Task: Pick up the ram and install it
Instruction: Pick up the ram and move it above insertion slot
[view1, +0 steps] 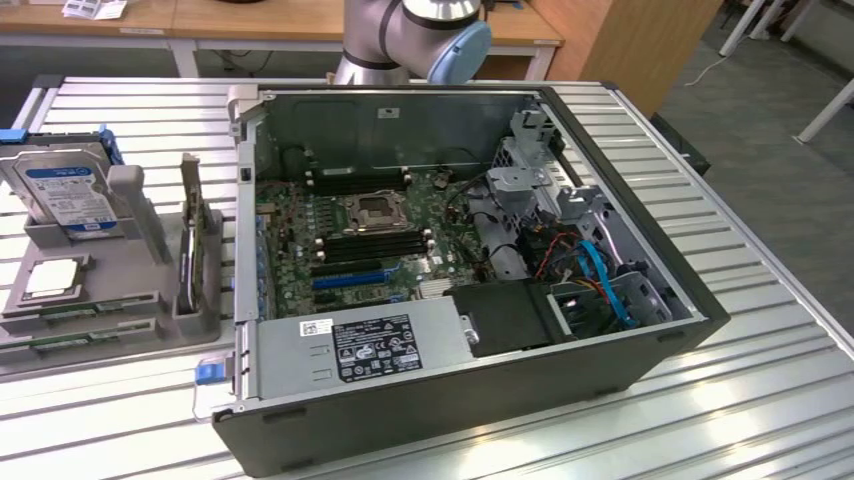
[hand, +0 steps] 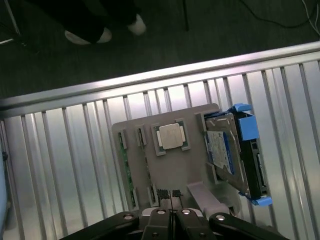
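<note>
The hand (hand: 169, 195) hangs high over the grey holder (hand: 182, 170). Its two fingers are pressed together with nothing between them. The holder sits on the slatted surface (view1: 747, 330), at the exterior view's left of the open computer case (view1: 467, 420).

The ram (view1: 80, 309) is the thin green stick standing on its edge at the near end of the holder. A second green stick is just beside it. The silver chip (hand: 170, 136) lies between the ram and the blue hard drive (hand: 222, 150).

The hand is about in line with the chip, so the ram is off to its near side, not under it. The ram's long side runs left to right. I think the fingers line up across its thin side.
</note>
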